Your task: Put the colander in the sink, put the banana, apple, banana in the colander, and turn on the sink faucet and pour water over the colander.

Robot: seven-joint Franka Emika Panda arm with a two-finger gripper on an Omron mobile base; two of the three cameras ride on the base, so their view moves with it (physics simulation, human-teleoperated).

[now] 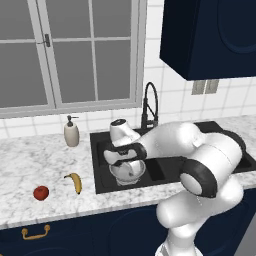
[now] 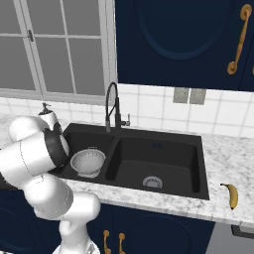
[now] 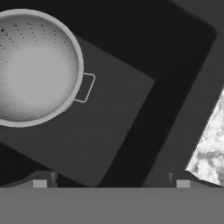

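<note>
Black sink (image 3: 131, 109) spreads below the jaws (image 3: 111, 181), which stand wide apart and clamp nothing. Off to one side of them, clear of both tips, the colander (image 3: 33, 68) sits upright on the basin floor, one small handle turned toward them.

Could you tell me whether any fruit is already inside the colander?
No, the colander in the sink is empty in the hand view.

The white arm reaches forward and bends downward, its end effector (image 3: 111, 181) pointing down with fingertips (image 3: 40, 183) spread wide, holding nothing.
</note>
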